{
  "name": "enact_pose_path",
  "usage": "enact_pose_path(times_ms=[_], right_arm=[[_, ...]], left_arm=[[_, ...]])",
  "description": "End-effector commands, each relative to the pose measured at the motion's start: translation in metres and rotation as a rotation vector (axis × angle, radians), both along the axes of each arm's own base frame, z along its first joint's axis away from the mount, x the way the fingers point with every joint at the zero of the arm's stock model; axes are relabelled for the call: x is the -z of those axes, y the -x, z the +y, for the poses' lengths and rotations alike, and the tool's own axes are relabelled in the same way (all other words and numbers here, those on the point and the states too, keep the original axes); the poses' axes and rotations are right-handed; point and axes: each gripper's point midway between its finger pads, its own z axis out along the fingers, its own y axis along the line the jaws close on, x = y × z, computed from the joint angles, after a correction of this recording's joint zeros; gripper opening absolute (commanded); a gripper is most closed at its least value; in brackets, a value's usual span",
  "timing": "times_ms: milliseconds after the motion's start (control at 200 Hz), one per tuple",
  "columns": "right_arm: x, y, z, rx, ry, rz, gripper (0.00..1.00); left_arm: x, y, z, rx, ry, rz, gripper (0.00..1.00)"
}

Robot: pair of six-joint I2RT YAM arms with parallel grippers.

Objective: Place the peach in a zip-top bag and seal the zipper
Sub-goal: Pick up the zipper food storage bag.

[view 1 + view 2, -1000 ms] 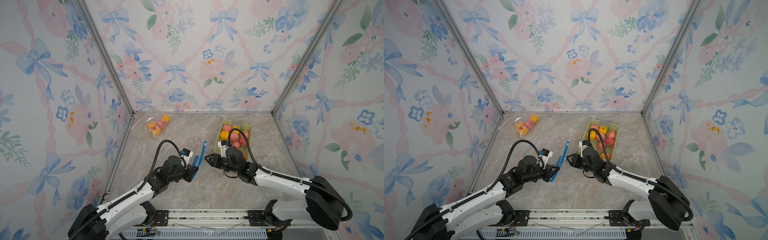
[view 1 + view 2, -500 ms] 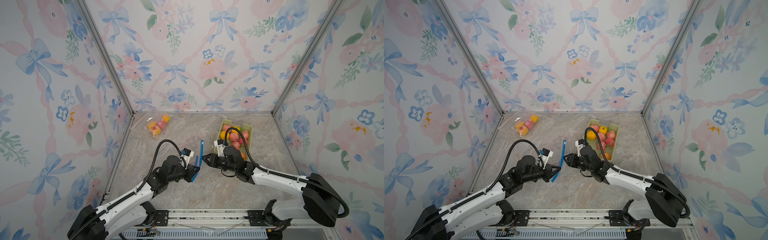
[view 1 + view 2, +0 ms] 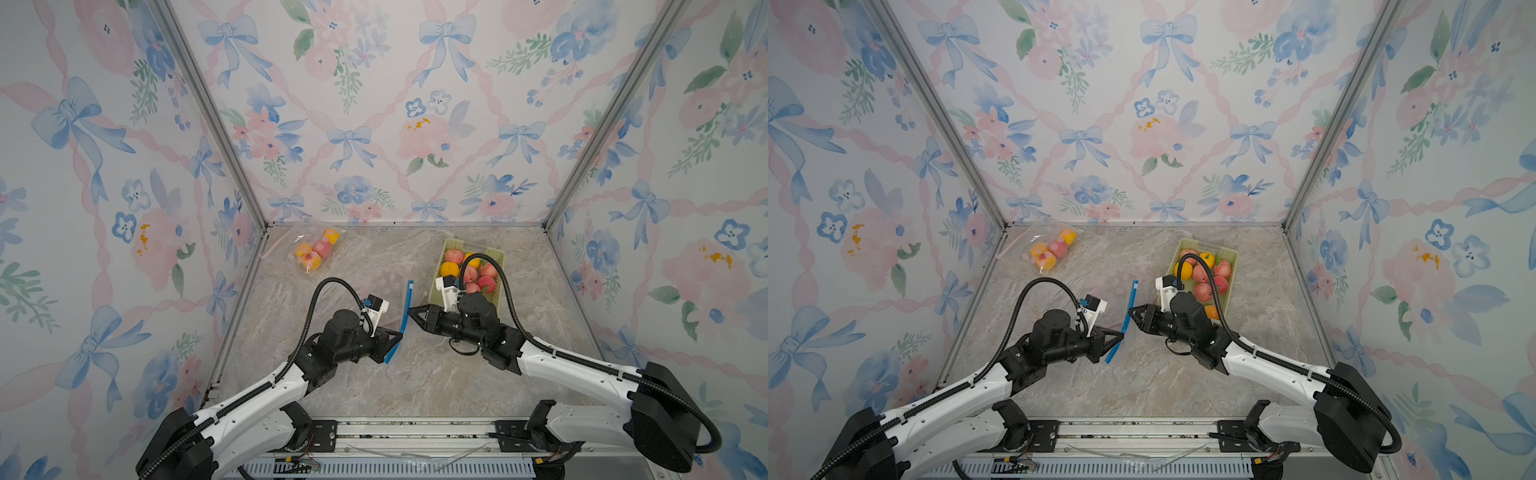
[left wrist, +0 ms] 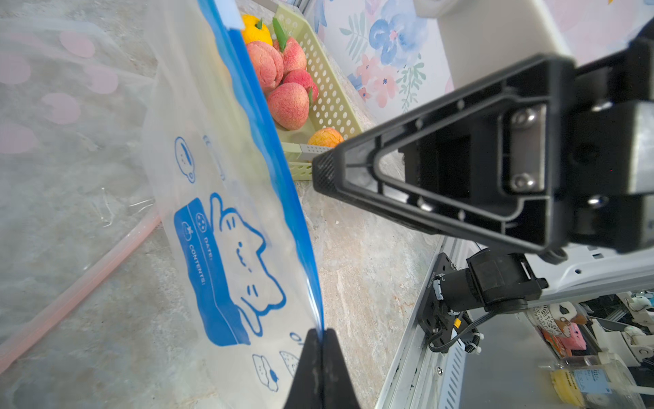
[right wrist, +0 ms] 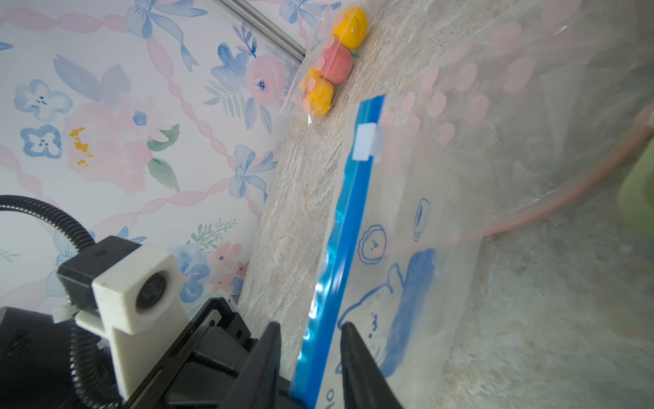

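**Bag held up by its zipper edge, peaches still in the basket**

The zip-top bag [image 4: 219,212] is thin, clear, crinkly film printed with a blue cartoon cat. A stiff blue zipper strip [image 5: 339,248] runs along its mouth, with a small white slider [image 5: 366,143] near the far end. The left gripper [image 4: 322,333] has its black, wedge-shaped jaws pressed together on that strip, holding the bag on edge above the marbled stone table [image 3: 415,382]. The right gripper [image 5: 311,324] has its jaws apart, one on each side of the strip, with a gap showing between them and it. The peaches [image 3: 469,274], fuzzy and pink-red, lie among oranges in a perforated pale-green plastic basket [image 3: 496,253] just behind the right wrist.

Compared with a second ago, little differs. The left arm keeps the bag raised in the same spot, and the right gripper's tip has stayed on the basket side of the strip, shifting only slightly.

A sealed bag of fruit [image 3: 316,253] lies in the back-left corner. A limp clear bag with pink dots [image 3: 382,282] lies flat behind the raised one. In both top views the right arm's ribbed cable arches over the basket and hides some of the fruit
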Motion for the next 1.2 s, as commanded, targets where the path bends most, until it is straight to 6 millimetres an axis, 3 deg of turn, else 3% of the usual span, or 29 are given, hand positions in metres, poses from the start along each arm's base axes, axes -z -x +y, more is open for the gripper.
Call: enact_pose_path(times_ms=[0, 365, 755, 1005, 1195], right_arm=[[0.0, 0.002, 0.0, -0.009, -0.002, -0.014, 0.32], [0.003, -0.006, -0.002, -0.006, 0.013, -0.005, 0.29], [0.006, -0.003, -0.007, 0.024, 0.133, 0.001, 0.0], [0.002, -0.001, -0.004, 0.031, 0.146, 0.001, 0.0], [0.001, -0.002, -0.025, 0.075, 0.122, 0.014, 0.17]], left_arm=[[-0.005, 0.002, -0.003, 0.025, 0.03, 0.0, 0.0], [-0.001, 0.016, -0.014, 0.141, 0.021, 0.03, 0.0], [0.002, 0.004, -0.012, 0.123, -0.065, -0.013, 0.0], [-0.001, -0.005, -0.017, 0.111, -0.063, -0.027, 0.0], [-0.006, -0.003, -0.018, 0.116, -0.049, -0.044, 0.0]])
